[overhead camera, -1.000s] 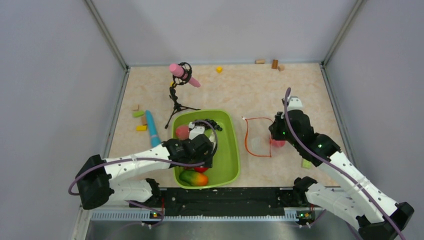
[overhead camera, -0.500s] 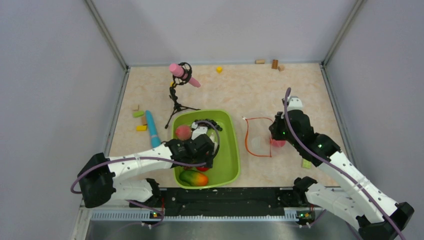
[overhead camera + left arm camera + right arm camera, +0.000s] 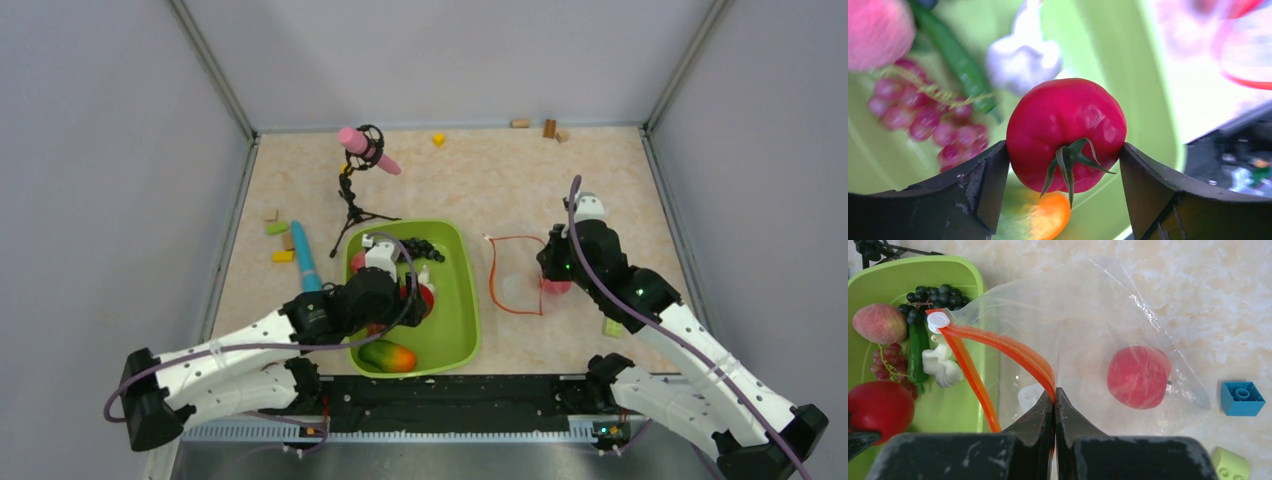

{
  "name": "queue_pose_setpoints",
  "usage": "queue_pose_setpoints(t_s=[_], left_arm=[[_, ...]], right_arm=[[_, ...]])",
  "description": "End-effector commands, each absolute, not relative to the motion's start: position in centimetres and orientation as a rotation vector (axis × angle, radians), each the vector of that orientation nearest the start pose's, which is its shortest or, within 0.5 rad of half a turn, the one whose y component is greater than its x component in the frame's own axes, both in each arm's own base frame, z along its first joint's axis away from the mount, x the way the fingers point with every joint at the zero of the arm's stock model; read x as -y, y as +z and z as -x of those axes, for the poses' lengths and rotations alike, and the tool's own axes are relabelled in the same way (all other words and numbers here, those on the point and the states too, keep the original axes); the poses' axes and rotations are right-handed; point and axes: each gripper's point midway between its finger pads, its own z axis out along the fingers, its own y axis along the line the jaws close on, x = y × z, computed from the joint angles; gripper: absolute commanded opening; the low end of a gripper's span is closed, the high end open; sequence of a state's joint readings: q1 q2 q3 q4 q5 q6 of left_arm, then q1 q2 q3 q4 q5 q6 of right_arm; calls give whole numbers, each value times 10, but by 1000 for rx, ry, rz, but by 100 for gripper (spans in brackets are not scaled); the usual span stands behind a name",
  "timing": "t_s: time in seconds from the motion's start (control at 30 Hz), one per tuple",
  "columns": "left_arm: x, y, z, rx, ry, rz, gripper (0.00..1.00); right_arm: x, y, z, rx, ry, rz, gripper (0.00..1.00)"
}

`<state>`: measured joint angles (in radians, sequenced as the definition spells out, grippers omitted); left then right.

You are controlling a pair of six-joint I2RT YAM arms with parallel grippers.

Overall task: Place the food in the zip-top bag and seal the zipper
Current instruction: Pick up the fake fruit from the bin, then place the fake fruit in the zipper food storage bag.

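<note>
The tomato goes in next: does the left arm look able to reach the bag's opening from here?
Probably yes: the right gripper pinches the zipper, holding the bag open toward the tray, and nothing lies between it and the left gripper's tomato.

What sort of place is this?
Likely a robot test cell: plain grey walls box in the table, two robot arms are bolted at its near edge, toy food lies in a green tray.
</note>
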<state>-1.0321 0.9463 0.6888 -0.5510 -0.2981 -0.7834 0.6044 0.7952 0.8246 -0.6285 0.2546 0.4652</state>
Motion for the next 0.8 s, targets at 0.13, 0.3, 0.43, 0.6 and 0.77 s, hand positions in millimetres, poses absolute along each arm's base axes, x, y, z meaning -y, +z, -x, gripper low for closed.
queue_pose_setpoints(t_s=[0.13,0.3,0.43,0.6,0.77], left_arm=[[305,247,-149,-1735,-1192,-484,25],[347,263,-141,-1684,-1298,-668,19],[378,259,-146,-1710,-1325,-746,17],[397,250,-166,-1767,-1261,-710,18],[410,242,-182,-1821,-1211,-662,25]], right_arm=[[-133,206,-232,-2143,391,17,0],[-146,212,-226,-2127,481,83,0],[-152,215,-223,-2110,526,105,0],[-152,218,-222,-2100,538,107,0],[-158,221,-219,-2084,584,129,0]])
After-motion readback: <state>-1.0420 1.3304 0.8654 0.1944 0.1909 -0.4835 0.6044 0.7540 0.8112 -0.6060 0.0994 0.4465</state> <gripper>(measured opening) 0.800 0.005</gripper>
